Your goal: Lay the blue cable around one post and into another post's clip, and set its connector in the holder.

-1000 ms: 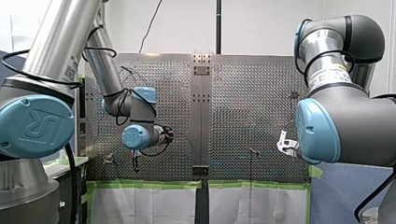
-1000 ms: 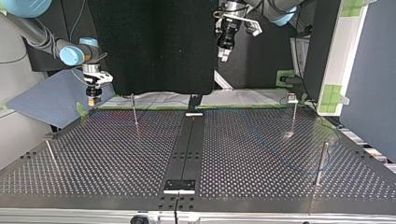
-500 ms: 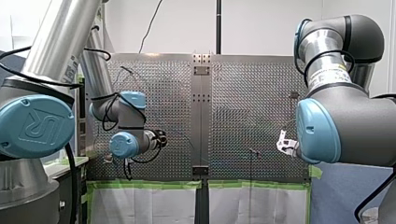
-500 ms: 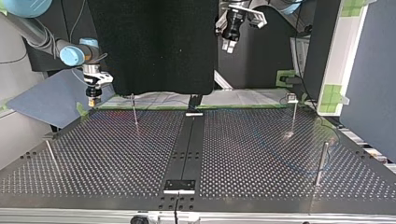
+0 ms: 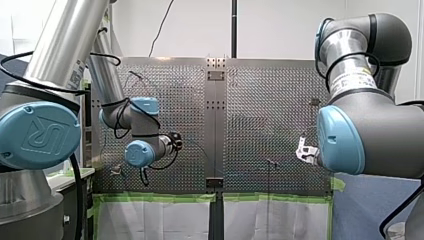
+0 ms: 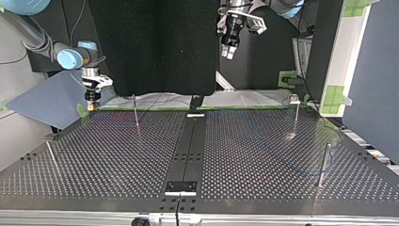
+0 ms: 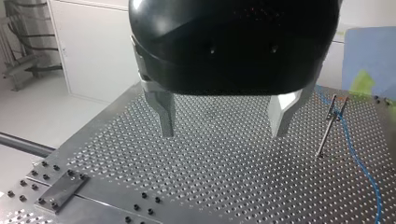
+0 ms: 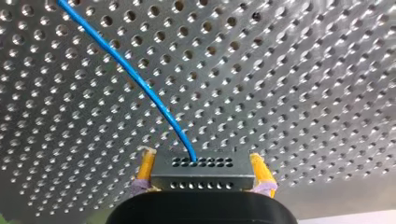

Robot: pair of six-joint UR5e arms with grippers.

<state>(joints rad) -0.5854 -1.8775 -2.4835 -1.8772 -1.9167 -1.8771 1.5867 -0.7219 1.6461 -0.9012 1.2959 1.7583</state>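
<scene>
Clamping the grey connector (image 8: 201, 175) from both sides, my right pincer (image 8: 201, 155) has its yellow pads (image 8: 145, 168) pressed against the block's ends, low over the perforated counter (image 8: 303, 70). The blue cable (image 8: 140, 86) leaves the connector's forward face and curves gently away over the holes. I cannot tell whether it lies on them or just above them. In the top view this pincer hangs at the counter's far edge, at the view's left, just beside a blue sheet (image 6: 42, 101) off the corner.

My left pincer (image 7: 223, 135) is spread wide, with nothing between its metal fingers (image 7: 163, 116), well above the counter. The top view shows it high over the far edge, a little right of the middle. In the left wrist view a thin post (image 7: 326, 135) with a forked clip at its top stands ahead of it and to one side. The cable passes close by that top, then trails along the counter beside the post's foot. Whether it sits in the clip cannot be made out. Off to the pincer's other side, a bolted plate (image 7: 60, 191) is fixed to the counter.
</scene>
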